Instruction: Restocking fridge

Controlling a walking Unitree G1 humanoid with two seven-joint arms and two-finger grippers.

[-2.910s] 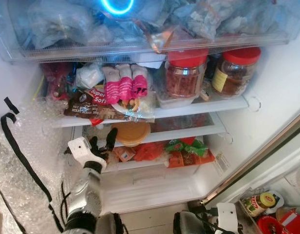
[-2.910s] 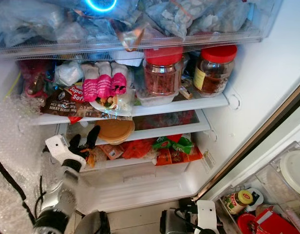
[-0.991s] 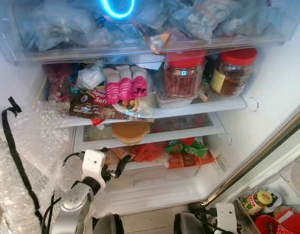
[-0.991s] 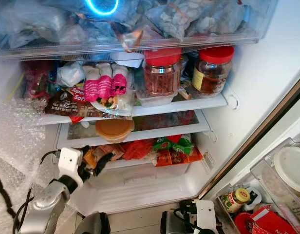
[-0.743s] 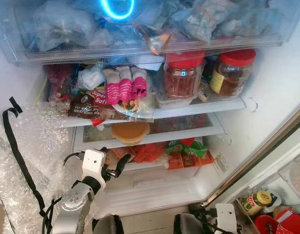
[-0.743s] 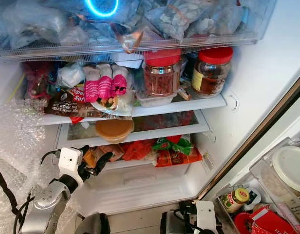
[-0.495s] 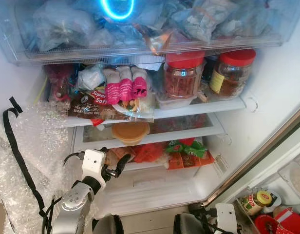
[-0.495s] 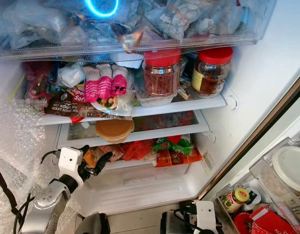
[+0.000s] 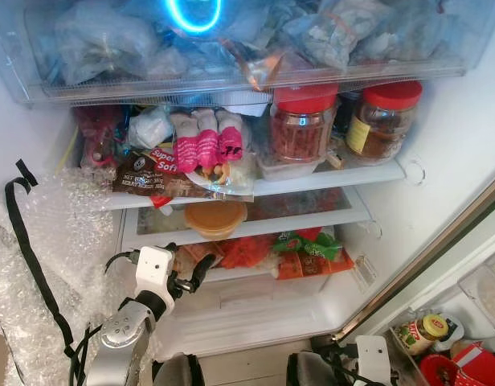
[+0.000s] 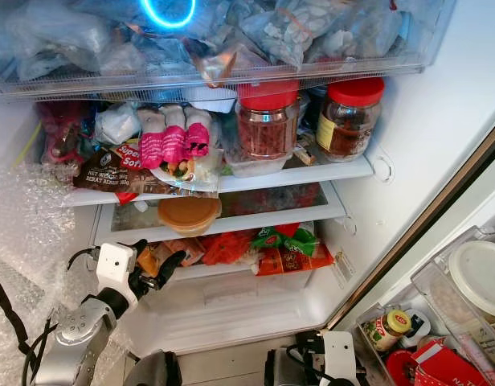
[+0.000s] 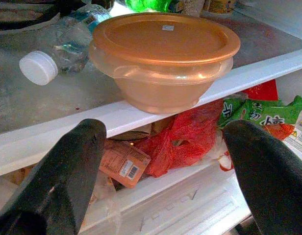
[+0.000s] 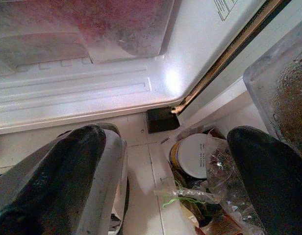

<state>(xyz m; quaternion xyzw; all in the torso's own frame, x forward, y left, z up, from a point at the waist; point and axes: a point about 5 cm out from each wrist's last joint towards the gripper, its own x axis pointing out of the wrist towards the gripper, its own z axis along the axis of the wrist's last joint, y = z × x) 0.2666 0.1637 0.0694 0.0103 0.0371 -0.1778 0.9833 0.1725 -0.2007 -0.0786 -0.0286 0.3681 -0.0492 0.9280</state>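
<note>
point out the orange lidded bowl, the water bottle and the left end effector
orange lidded bowl point(image 11: 165, 41), left wrist view, middle of lid
water bottle point(image 11: 60, 46), left wrist view, clear body
left end effector point(image 9: 186, 270), left eye view, between fingertips

A crowded upper fridge shelf point(image 9: 328, 178) carries two red-lidded jars point(image 9: 302, 121), pink-wrapped packets point(image 9: 206, 143) and a brown bread bag point(image 9: 151, 178); on the glass shelf below point(image 11: 53, 105) sit an orange lidded bowl point(image 11: 163, 56) and a water bottle point(image 11: 58, 46) on its side.

Frosted bags point(image 9: 111, 40) blur behind the drawer front; the water bottle point(image 11: 62, 41) runs behind the orange bowl point(image 11: 163, 54).
</note>
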